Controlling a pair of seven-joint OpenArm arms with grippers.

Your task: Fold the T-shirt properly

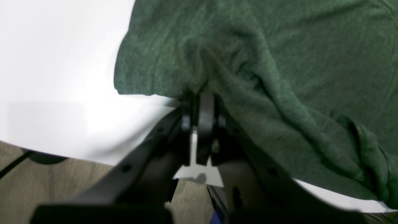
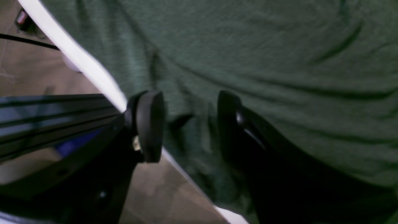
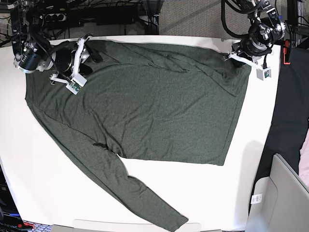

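Note:
The dark olive-green T-shirt (image 3: 154, 106) lies spread flat on the white table (image 3: 29, 169), with one long sleeve (image 3: 145, 203) running toward the front edge. My left gripper (image 3: 235, 57) is at the shirt's back right corner. In the left wrist view it (image 1: 200, 96) is shut on a pinched fold of the shirt (image 1: 279, 62), which bunches up at the jaws. My right gripper (image 3: 91, 52) is over the shirt's back left corner. In the right wrist view it (image 2: 189, 124) is open, and its fingers (image 2: 149, 124) straddle the shirt (image 2: 264, 56) by the table edge.
A black cloth (image 3: 289, 121) hangs off the table's right side, with a grey bin (image 3: 285, 193) below it. Cables and stands (image 3: 120, 12) line the back edge. Brown floor (image 1: 46, 186) shows past the table edge (image 2: 80, 59).

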